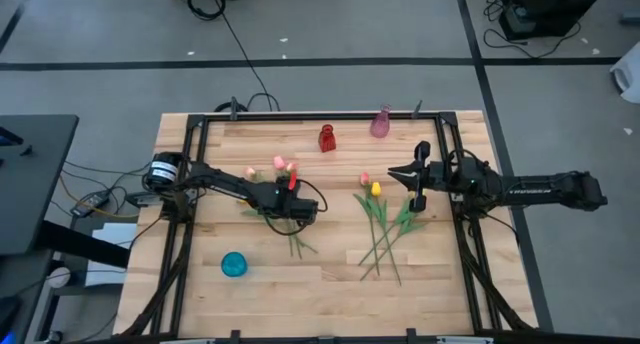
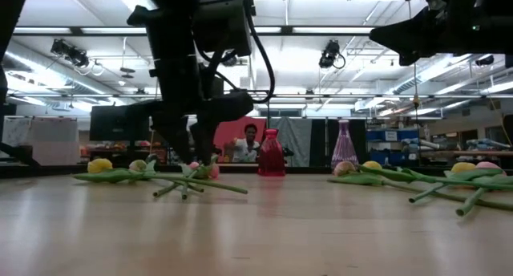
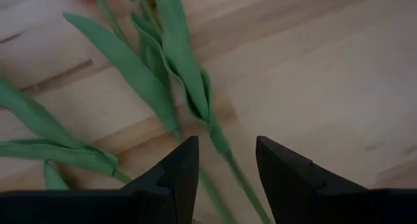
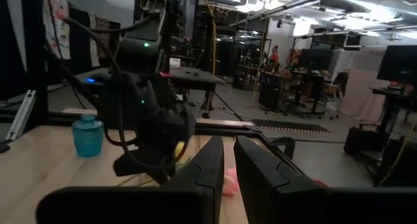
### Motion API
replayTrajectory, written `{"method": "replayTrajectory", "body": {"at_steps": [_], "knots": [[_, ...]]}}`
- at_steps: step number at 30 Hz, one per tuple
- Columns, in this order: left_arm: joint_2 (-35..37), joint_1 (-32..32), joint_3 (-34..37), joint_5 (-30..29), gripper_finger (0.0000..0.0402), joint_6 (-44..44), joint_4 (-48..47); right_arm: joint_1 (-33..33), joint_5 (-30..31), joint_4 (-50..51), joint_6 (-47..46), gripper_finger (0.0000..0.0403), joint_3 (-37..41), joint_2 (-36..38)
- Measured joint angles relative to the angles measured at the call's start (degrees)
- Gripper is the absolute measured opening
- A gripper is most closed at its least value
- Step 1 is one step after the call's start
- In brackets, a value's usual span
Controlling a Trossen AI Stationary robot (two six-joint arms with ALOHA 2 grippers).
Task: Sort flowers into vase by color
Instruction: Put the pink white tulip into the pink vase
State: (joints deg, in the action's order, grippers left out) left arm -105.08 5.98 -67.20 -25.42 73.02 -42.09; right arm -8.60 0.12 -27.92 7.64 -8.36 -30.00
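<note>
Over the left cluster of flowers (image 1: 285, 199), the left gripper (image 3: 225, 175) is hanging low with its fingers spread apart, straddling a thin green stem (image 3: 218, 142) on the wooden table (image 1: 330, 274) but not yet pinching it. To me, this looks like the picking step: it is lining up on one tulip out of the tangle. The next move calls for settling down and closing squarely on that single stem, without catching the leaves beside it, then carrying it to a vase of matching colour. The right gripper (image 4: 228, 162) is waiting raised near the table's right side, above the second bunch (image 1: 385, 224), its fingers only a narrow slit apart and holding nothing.

Three vases are standing on the table: a red vase (image 1: 327, 138) and a pink vase (image 1: 380, 122) near the far edge, and a blue vase (image 1: 234, 264) nearer the front left. As far as I can see, none is holding a flower; every tulip is lying flat on the wood.
</note>
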Motion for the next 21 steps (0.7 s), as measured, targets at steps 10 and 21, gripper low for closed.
{"method": "replayTrajectory", "body": {"at_steps": [10,21], "knots": [[-0.5,-0.6,0.0,0.6,0.0137,2.3,0.8,-2.5,-6.2,-3.3,-0.6,0.0053,0.0,-1.1],[-4.0,-1.4,-0.1,1.4,0.0044,-3.7,0.8,-2.9,-6.2,-3.0,-1.6,0.0052,0.0,-2.1]]}}
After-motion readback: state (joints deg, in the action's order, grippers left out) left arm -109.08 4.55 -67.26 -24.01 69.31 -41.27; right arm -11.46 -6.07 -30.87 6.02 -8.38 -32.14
